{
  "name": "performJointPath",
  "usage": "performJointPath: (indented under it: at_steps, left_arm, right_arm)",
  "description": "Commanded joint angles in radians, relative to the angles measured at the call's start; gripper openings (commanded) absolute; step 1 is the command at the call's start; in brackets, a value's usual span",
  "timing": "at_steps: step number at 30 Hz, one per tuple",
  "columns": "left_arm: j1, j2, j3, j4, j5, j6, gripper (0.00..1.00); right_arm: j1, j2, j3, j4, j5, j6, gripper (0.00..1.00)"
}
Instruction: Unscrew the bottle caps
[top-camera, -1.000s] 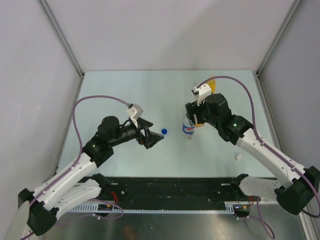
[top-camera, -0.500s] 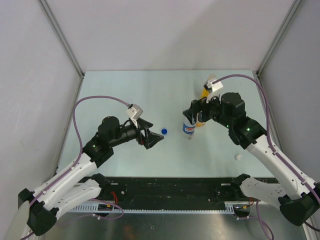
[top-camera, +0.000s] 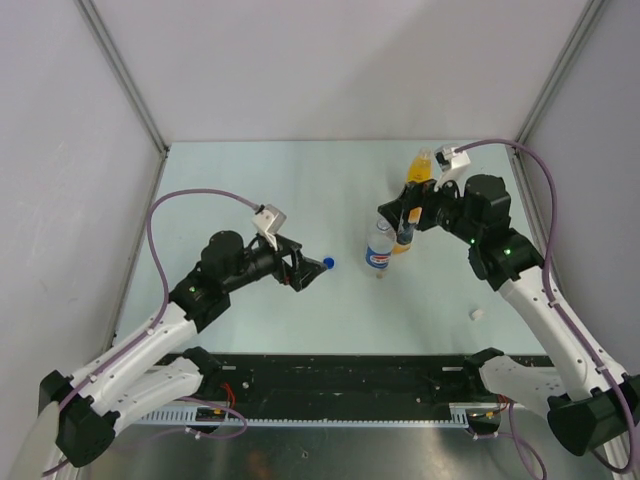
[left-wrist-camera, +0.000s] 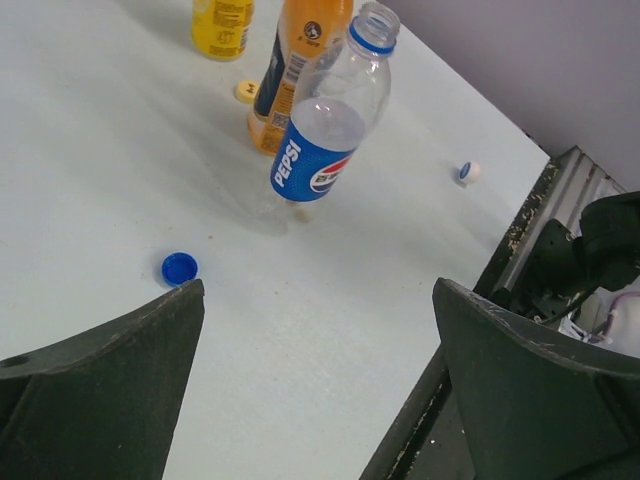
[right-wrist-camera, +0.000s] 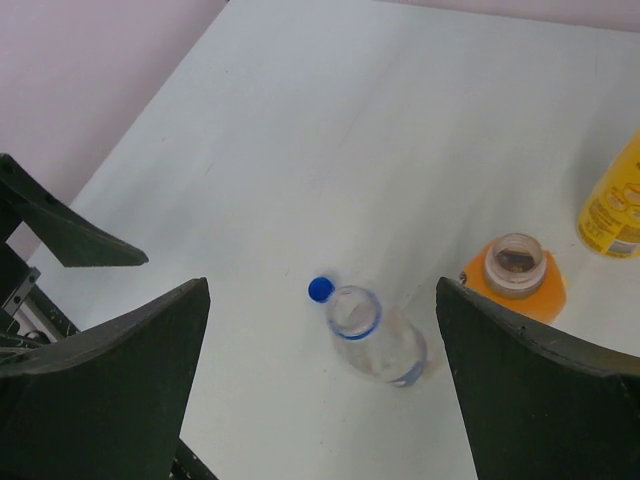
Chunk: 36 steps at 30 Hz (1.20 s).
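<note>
- Seen from above, the clear water bottle (top-camera: 380, 245) stood right of the table's (top-camera: 250, 180) middle. Its mouth was open with only a blue ring on the neck, and its inside looked clear. I could not tell the fill level.
- In the left wrist view this bottle leaned compared with its neighbour.
- The short orange bottle (right-wrist-camera: 515, 275) stood just beside it at 2 o'clock, mouth open, with orange liquid up to its shoulder.
- The tall yellow-orange bottle (top-camera: 420, 166) stood at 1 o'clock from the short one. I could not tell whether its top was capped.
- The blue cap (top-camera: 328, 263) lay on the table at 9 o'clock from the water bottle.
- The white cap (top-camera: 476, 314) lay well apart at 4 o'clock.
- In the left wrist view the yellow cap (left-wrist-camera: 245, 90) lay at 10 o'clock from the short bottle's base.
- The left gripper (left-wrist-camera: 315, 292) had its fingers wide apart, holding nothing, near the blue cap.
- The right gripper (right-wrist-camera: 322, 287) hung above the bottles, fingers spread wide and empty.
</note>
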Motion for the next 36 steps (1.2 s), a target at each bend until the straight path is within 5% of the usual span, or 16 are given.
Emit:
performJointPath:
  at_steps: [1, 19, 36]
  left_arm:
    - [0.001, 0.005, 0.027, 0.019, -0.084, -0.008, 0.99]
    - [0.000, -0.004, 0.034, -0.033, -0.269, 0.028, 0.99]
    - [0.001, -0.039, 0.003, -0.053, -0.633, -0.004, 0.99]
  right_arm:
    - [-0.045, -0.019, 0.007, 0.048, 0.021, 0.034, 0.99]
    - [-0.179, -0.038, 0.004, -0.035, 0.286, -0.011, 0.99]
    - [-0.187, -0.059, -0.058, -0.035, 0.611, -0.043, 0.99]
